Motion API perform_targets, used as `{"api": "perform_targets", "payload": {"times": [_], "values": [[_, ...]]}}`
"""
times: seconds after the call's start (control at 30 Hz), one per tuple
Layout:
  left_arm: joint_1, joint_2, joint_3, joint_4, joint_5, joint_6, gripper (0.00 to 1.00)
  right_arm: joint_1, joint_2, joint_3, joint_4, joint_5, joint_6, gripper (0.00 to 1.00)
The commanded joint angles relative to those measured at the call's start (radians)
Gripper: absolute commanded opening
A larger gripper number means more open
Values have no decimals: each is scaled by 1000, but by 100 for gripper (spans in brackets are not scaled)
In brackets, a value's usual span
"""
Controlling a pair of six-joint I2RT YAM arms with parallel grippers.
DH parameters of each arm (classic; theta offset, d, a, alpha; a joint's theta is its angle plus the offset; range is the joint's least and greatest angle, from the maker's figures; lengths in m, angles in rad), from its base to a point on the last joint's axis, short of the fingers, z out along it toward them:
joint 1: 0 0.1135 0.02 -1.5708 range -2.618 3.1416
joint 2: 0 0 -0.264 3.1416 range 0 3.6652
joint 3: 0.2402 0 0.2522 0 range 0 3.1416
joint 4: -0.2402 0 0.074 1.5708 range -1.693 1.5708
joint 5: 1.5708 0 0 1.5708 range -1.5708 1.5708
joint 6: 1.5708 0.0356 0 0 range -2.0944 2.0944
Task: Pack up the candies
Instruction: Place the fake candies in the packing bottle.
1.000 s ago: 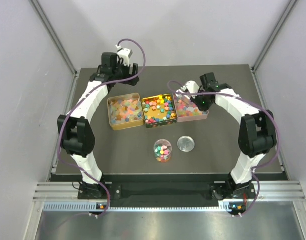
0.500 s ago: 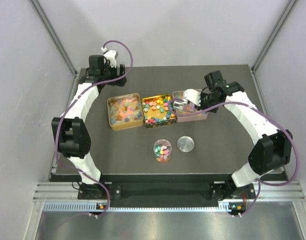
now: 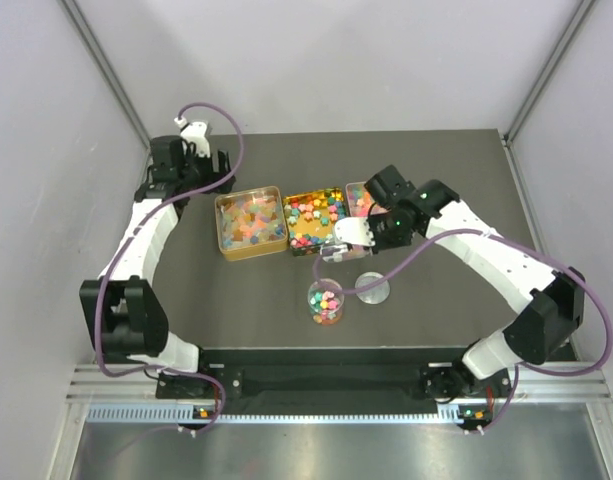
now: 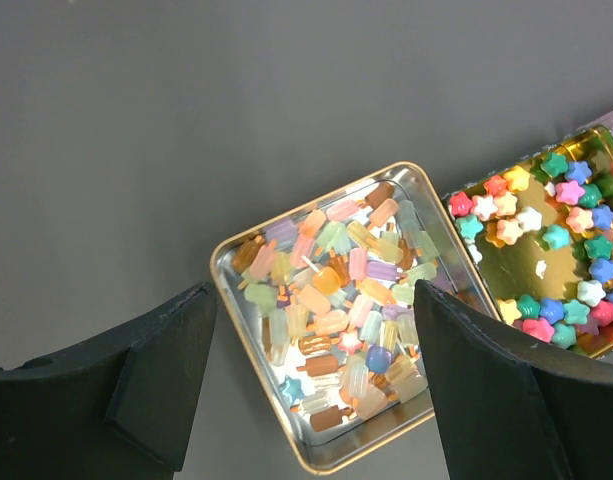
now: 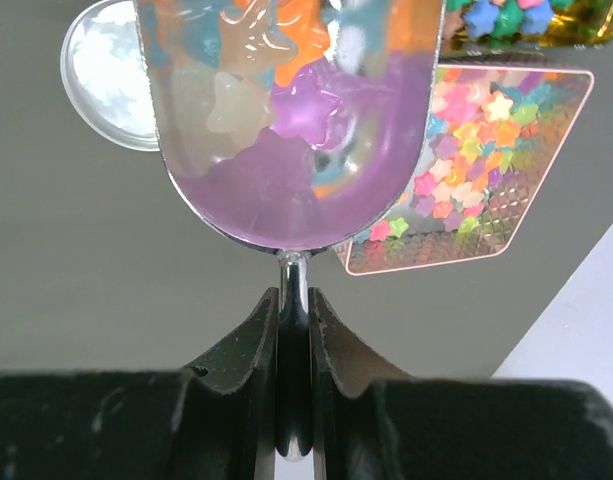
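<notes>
White walls [image 3: 336, 70] close in a dark grey table [image 3: 236, 310], and I reach over it from the near edge. Three tins sit in a row mid-table. The left gold tin [image 4: 258, 350] holds pale, lolly-shaped candies [image 4: 336, 300]. The middle gold tin [image 4: 542, 262] holds bright star-shaped ones, with bare shiny floor showing between them. The pink tin [image 5: 541, 140] on the right holds smaller stars on a glittery bottom. Nearer my bases stands a clear jar [image 3: 326, 316], partly filled with mixed colours, and a round silver lid [image 3: 373, 288] lies just beside it on the right.

My left claw [image 4: 311, 290] hangs above the far-left part of the table with its fingers spread wide and nothing between them; the left tin shows through the gap.

My right claw [image 5: 294, 300] is pinched tight on the thin stem of a shiny metal scoop [image 5: 286, 150]. The scoop is loaded with orange, pale and purple stars. It hangs between the middle tin and the jar, and it blocks much of my right wrist's sight. My purple cable [image 3: 394, 264] loops across near the lid.
</notes>
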Motion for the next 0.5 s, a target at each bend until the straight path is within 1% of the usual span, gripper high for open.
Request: {"api": "perform_targets", "payload": {"times": [0.0,0.23,0.47], "values": [[31,-97,-41,63,15,-13,84,72,-76,-33,-17,73,-7,0],[37,-150,-103,94,21,-5,84,121,-93,-98,-35,216,-42,0],[47,-198,-149,92,7,-11,84,199,-95,-87,-61,306,-21,0]]}}
